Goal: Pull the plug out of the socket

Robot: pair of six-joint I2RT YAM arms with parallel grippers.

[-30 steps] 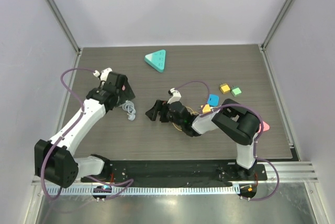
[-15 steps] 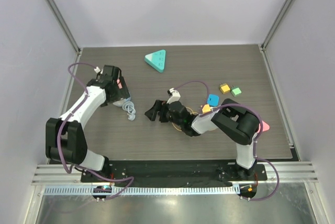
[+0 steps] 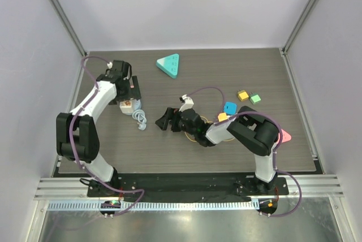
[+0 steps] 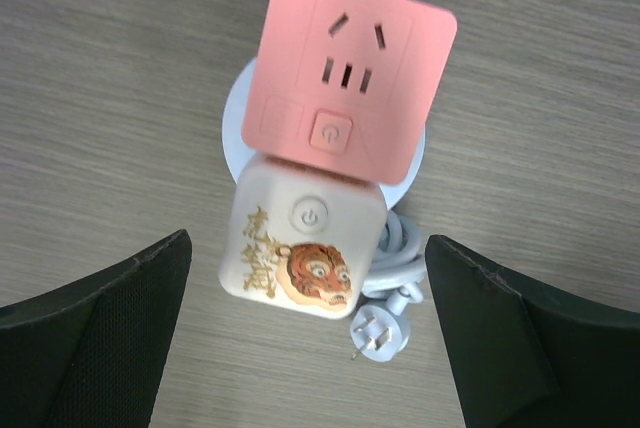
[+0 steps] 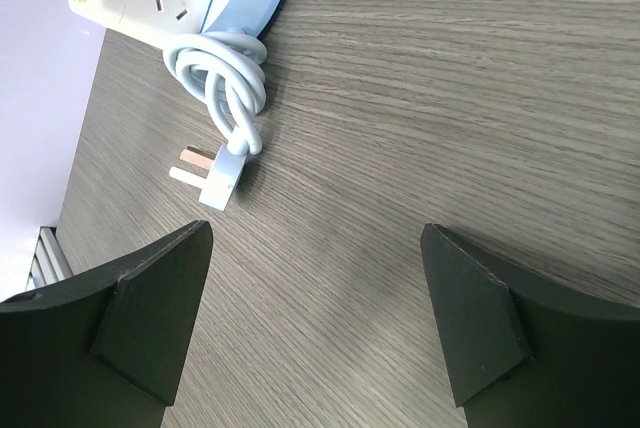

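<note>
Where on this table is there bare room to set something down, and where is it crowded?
Bare: far side between green triangle and yellow block; near strip in front of cord. Crowded: around cream socket cube.

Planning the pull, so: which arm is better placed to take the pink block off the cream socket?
Left. The left gripper, open, hangs right over the pink block and cream socket, the pink block just beyond its fingertips. The right gripper sits apart, mid-table, with the socket at the edge of its view.

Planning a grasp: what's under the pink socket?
A pale round disc shows beneath the pink socket and cream cube. The disc's middle is covered.
</note>
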